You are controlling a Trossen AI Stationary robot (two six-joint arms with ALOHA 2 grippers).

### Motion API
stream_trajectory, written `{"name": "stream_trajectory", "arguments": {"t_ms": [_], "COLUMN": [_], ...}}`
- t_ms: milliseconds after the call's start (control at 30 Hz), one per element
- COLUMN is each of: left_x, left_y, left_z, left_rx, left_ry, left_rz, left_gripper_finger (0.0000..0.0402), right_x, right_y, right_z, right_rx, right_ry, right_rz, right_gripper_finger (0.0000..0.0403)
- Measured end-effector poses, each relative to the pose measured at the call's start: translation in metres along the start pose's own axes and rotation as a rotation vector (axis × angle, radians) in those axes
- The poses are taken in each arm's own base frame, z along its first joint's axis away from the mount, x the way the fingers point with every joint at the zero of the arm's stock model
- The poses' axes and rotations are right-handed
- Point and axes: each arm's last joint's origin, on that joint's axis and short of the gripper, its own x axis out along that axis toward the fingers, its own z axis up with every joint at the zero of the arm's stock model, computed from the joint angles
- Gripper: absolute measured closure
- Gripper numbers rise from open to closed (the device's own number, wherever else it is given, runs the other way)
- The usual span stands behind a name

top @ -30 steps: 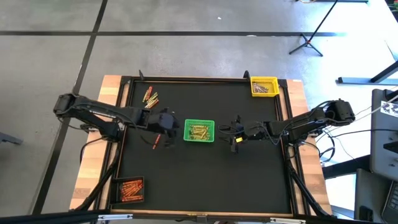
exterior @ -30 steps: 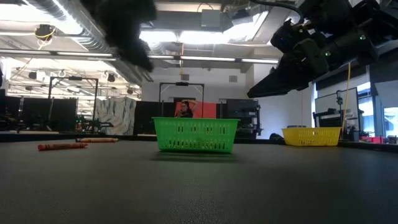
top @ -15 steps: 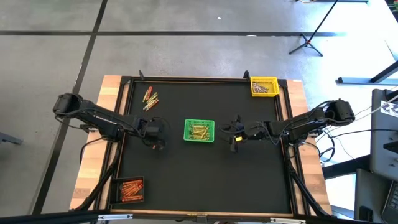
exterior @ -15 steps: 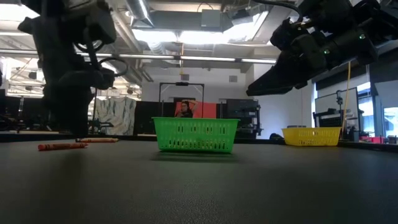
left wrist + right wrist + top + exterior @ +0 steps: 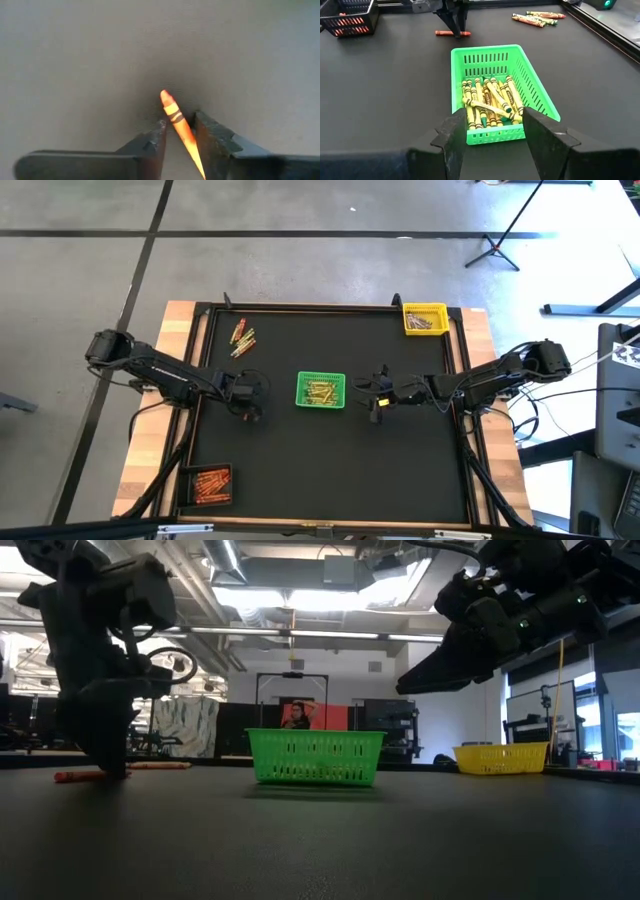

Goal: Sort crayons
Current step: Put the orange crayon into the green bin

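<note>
Left of centre in the high view, the left tool is down on the desk, its fingers straddling a lone orange crayon without yet clenching it. The right tool hangs released right of the green basket of yellow-green crayons.

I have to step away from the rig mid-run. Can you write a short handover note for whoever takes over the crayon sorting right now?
Left gripper: down on the mat left of the green basket, fingers either side of a lone orange crayon, closing, not yet lifted.
Right gripper: open, empty, hovering right of the green basket.
Done: green basket holds crayons, black basket at the near left corner holds orange ones, yellow basket at the far right corner holds a few.
Left: the lone crayon, plus the loose pile at the far left.
</note>
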Motion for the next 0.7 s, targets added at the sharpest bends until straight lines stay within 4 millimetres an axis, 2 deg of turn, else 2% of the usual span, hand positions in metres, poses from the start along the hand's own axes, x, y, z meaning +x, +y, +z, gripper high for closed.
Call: {"name": "stream_trajectory", "arguments": {"t_ms": [200, 400, 467, 700], "left_x": [0.001, -0.009, -0.02, -0.066], "left_y": [-0.001, -0.006, -0.012, -0.043], "left_z": [0.0, 0.006, 0.013, 0.049], "left_rx": [0.064, 0.125, 0.158, 0.363], "left_ry": [-0.001, -0.013, -0.038, -0.305], "left_rz": [-0.008, -0.029, -0.07, -0.179], "left_gripper_finger": [0.0387, 0.0393, 0.0396, 0.0397], "right_x": [0.0, 0.0, 0.0, 0.0], "right_y": [0.0, 0.0, 0.0, 0.0], "right_z": [0.0, -0.001, -0.001, -0.001], "right_rx": [0.0, -0.001, -0.001, -0.001], "right_ry": [0.003, 0.005, 0.006, 0.006], "right_rz": [0.0, -0.001, -0.001, -0.002], "right_gripper_finger": [0.0212, 0.0212, 0.0212, 0.0212]}}
